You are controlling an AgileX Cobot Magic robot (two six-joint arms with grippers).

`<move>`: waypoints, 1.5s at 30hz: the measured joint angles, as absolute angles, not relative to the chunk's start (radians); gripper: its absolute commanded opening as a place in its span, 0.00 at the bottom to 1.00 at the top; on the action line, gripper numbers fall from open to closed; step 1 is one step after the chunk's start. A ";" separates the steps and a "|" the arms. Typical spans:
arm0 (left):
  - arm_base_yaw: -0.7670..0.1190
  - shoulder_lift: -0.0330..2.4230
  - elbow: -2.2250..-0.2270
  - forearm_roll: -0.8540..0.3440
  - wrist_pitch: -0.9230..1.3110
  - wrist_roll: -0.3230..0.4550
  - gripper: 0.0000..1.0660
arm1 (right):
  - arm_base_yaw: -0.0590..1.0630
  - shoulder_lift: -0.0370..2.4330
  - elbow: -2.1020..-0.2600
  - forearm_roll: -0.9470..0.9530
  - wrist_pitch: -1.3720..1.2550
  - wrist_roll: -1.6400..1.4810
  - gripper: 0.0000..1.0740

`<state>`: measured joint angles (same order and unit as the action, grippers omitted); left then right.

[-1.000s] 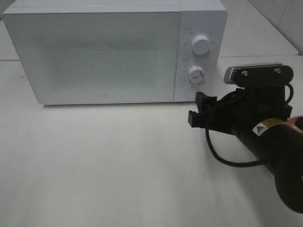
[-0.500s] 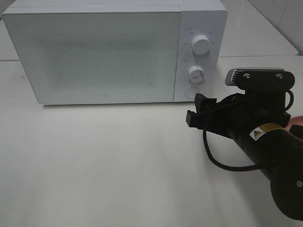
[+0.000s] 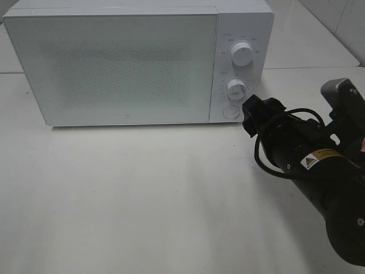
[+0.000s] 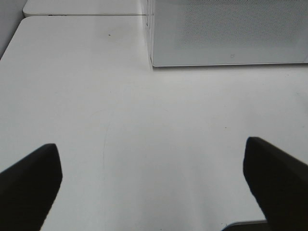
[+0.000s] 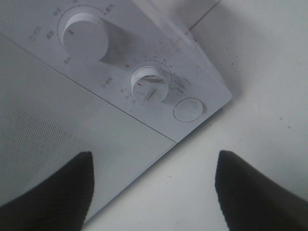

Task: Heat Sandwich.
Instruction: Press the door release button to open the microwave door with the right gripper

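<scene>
The sandwich shows in no view, so its place cannot be told. The right claw (image 3: 251, 112) hangs just before the microwave's (image 3: 114, 63) round button (image 5: 188, 109), under the lower dial (image 3: 236, 89), its jaws apart and empty. The left claw (image 4: 151, 144) hovers over the bare tabletop (image 3: 142, 200), spread wide, gripping nothing.

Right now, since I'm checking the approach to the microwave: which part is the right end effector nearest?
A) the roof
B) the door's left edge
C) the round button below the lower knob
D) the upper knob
C: in the high view the right end effector sits just beside the round button at the bottom of the control panel on the microwave.
</scene>
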<state>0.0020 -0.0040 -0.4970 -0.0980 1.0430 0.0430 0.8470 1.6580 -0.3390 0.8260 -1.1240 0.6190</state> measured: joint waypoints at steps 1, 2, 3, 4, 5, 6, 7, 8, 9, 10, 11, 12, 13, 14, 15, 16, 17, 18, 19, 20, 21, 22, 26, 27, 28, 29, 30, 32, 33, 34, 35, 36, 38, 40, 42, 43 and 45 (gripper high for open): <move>0.002 -0.004 -0.497 -0.098 1.043 0.043 0.91 | 0.847 1.658 -0.339 0.826 -1.124 0.681 0.59; 0.002 -0.004 -0.497 -0.098 1.043 0.043 0.91 | 0.847 1.658 -0.339 0.826 -1.124 0.729 0.58; 0.002 -0.004 -0.497 -0.098 1.043 0.043 0.91 | 0.847 1.658 -0.339 0.826 -1.124 0.845 0.54; 0.002 -0.004 -0.497 -0.098 1.043 0.043 0.91 | 0.847 1.658 -0.339 0.826 -1.124 0.845 0.54; 0.002 -0.004 -0.497 -0.098 1.043 0.043 0.91 | 0.847 1.658 -0.339 0.826 -1.124 0.890 0.52; 0.002 -0.004 -0.497 -0.098 1.043 0.043 0.91 | 0.847 1.658 -0.339 0.826 -1.124 0.944 0.50; 0.002 -0.004 -0.497 -0.098 1.043 0.043 0.91 | 0.847 1.658 -0.339 0.826 -1.124 1.044 0.48; 0.002 -0.004 -0.497 -0.098 1.043 0.043 0.91 | 0.847 1.658 -0.339 0.826 -1.124 1.044 0.48; 0.002 -0.004 -0.497 -0.098 1.043 0.043 0.91 | 0.847 1.658 -0.339 0.826 -1.123 1.089 0.43; 0.002 -0.004 -0.497 -0.098 1.043 0.043 0.91 | 0.847 1.658 -0.339 0.826 -1.122 1.122 0.41; 0.002 -0.004 -0.497 -0.098 1.043 0.043 0.91 | 0.847 1.658 -0.339 0.826 -1.119 1.159 0.37; 0.002 -0.004 -0.497 -0.098 1.043 0.043 0.91 | 0.847 1.658 -0.339 0.826 -1.112 1.213 0.34; 0.002 -0.004 -0.497 -0.098 1.043 0.043 0.91 | 0.847 1.658 -0.339 0.826 -1.112 1.213 0.34; 0.002 -0.004 -0.497 -0.098 1.043 0.043 0.91 | 0.847 1.658 -0.339 0.827 -1.110 1.232 0.25; 0.002 -0.004 -0.497 -0.098 1.043 0.043 0.91 | 0.847 1.658 -0.339 0.827 -1.104 1.250 0.21; 0.002 -0.004 -0.497 -0.098 1.043 0.043 0.91 | 0.847 1.658 -0.339 0.827 -1.097 1.258 0.17; 0.002 -0.004 -0.497 -0.098 1.043 0.043 0.91 | 0.847 1.658 -0.339 0.827 -1.085 1.268 0.09; 0.002 -0.004 -0.497 -0.098 1.043 0.043 0.91 | 0.847 1.658 -0.339 0.827 -1.085 1.268 0.09; 0.002 -0.004 -0.497 -0.098 1.043 0.043 0.91 | 0.847 1.658 -0.339 0.827 -1.079 1.274 0.05; 0.002 -0.004 -0.497 -0.098 1.043 0.043 0.91 | 0.847 1.658 -0.339 0.827 -1.072 1.276 0.01; 0.002 -0.004 -0.497 -0.098 1.043 0.043 0.91 | 0.847 1.658 -0.339 0.827 -1.062 1.280 0.00; 0.002 -0.004 -0.497 -0.098 1.043 0.043 0.91 | 0.847 1.658 -0.339 0.827 -1.050 1.294 0.00; 0.002 -0.004 -0.497 -0.098 1.043 0.043 0.91 | 0.847 1.658 -0.340 0.827 -1.030 1.314 0.00; 0.002 -0.004 -0.497 -0.098 1.043 0.043 0.91 | 0.847 1.658 -0.341 0.827 -1.014 1.327 0.00; 0.002 -0.004 -0.497 -0.098 1.043 0.043 0.91 | 0.847 1.658 -0.341 0.827 -1.008 1.328 0.00; 0.002 -0.004 -0.497 -0.098 1.043 0.043 0.91 | 0.847 1.658 -0.341 0.827 -1.008 1.328 0.00; 0.002 -0.004 -0.497 -0.098 1.043 0.043 0.91 | 0.846 1.658 -0.343 0.827 -1.005 1.329 0.00; 0.002 -0.004 -0.497 -0.098 1.043 0.043 0.91 | 0.828 1.658 -0.348 0.824 -0.998 1.329 0.00; 0.002 -0.004 -0.497 -0.098 1.043 0.043 0.91 | 0.817 1.658 -0.349 0.823 -0.994 1.329 0.00; 0.002 -0.004 -0.497 -0.098 1.043 0.043 0.91 | 0.817 1.658 -0.349 0.823 -0.994 1.329 0.00; 0.002 -0.004 -0.497 -0.098 1.043 0.043 0.91 | 0.805 1.658 -0.348 0.819 -0.990 1.329 0.00; 0.002 -0.004 -0.497 -0.098 1.043 0.043 0.91 | 0.780 1.659 -0.348 0.804 -0.987 1.329 0.00; 0.002 -0.004 -0.497 -0.098 1.043 0.043 0.91 | 0.760 1.663 -0.353 0.785 -0.986 1.329 0.00; 0.002 -0.004 -0.497 -0.098 1.043 0.043 0.91 | 0.751 1.670 -0.357 0.776 -0.986 1.330 0.00; 0.002 -0.004 -0.497 -0.098 1.043 0.043 0.91 | 0.738 1.703 -0.381 0.749 -0.985 1.340 0.00; 0.002 -0.004 -0.497 -0.098 1.043 0.043 0.91 | 0.738 1.703 -0.381 0.749 -0.985 1.340 0.00; 0.002 -0.004 -0.497 -0.098 1.043 0.043 0.91 | 0.737 1.727 -0.403 0.738 -0.982 1.354 0.00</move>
<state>0.0020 -0.0040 -0.4970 -0.0980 1.0430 0.0430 0.7370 1.7270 -0.4030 0.7380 -0.9820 1.3540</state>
